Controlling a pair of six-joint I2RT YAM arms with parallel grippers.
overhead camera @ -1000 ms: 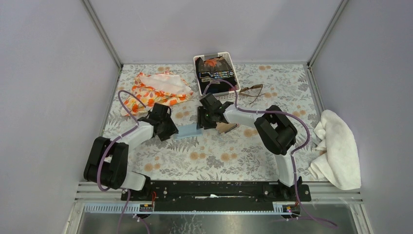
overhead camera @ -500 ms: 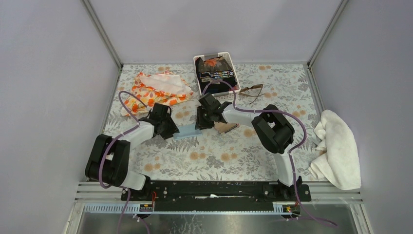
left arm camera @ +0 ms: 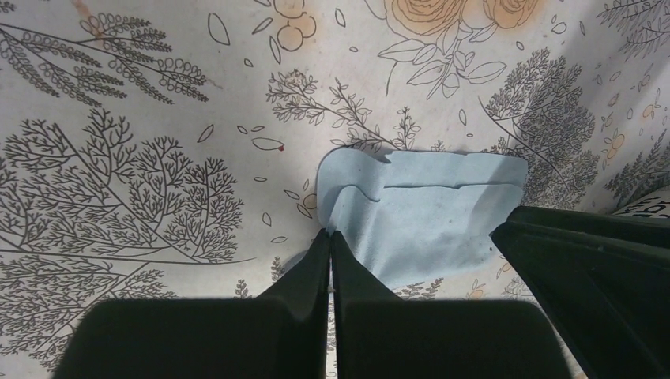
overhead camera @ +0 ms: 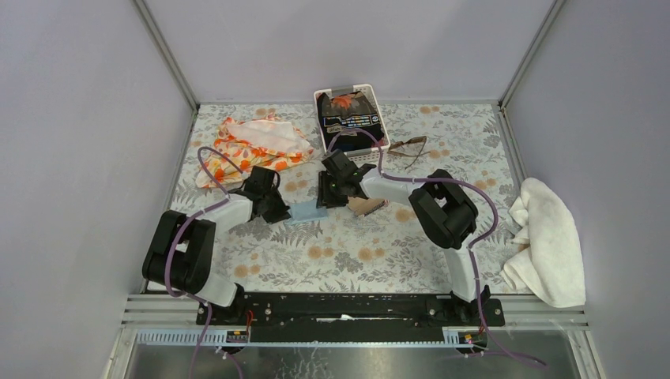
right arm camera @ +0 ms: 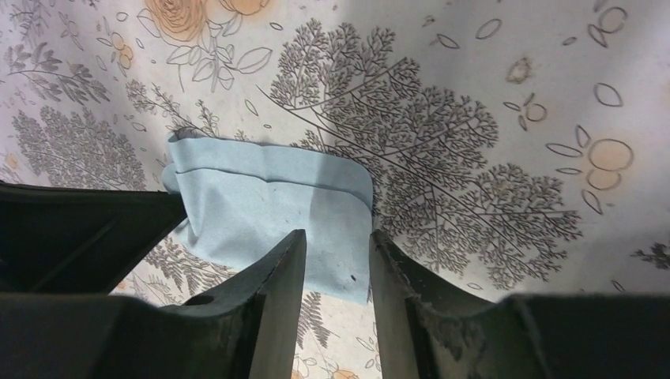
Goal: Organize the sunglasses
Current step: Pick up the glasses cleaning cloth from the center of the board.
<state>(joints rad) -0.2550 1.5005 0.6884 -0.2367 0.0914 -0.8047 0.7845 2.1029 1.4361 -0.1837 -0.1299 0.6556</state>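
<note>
Left hand (left arm camera: 330,234) pinching blue cloth (left arm camera: 430,209), right hand (right arm camera: 336,235) parted, sunglasses (overhead camera: 409,148) apart

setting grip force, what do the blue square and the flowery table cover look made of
The blue cloth looks like thin, matte microfibre-type fabric: soft folded edge, fine creases, lying limp. The table cover looks like a smooth printed sheet, perhaps vinyl or coated fabric: slight sheen, no visible weave.

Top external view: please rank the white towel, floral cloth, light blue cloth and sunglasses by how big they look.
1. white towel, though not by much
2. floral cloth
3. sunglasses and light blue cloth: these look alike, and the cloth is partly covered, so I leave them unranked.
</note>
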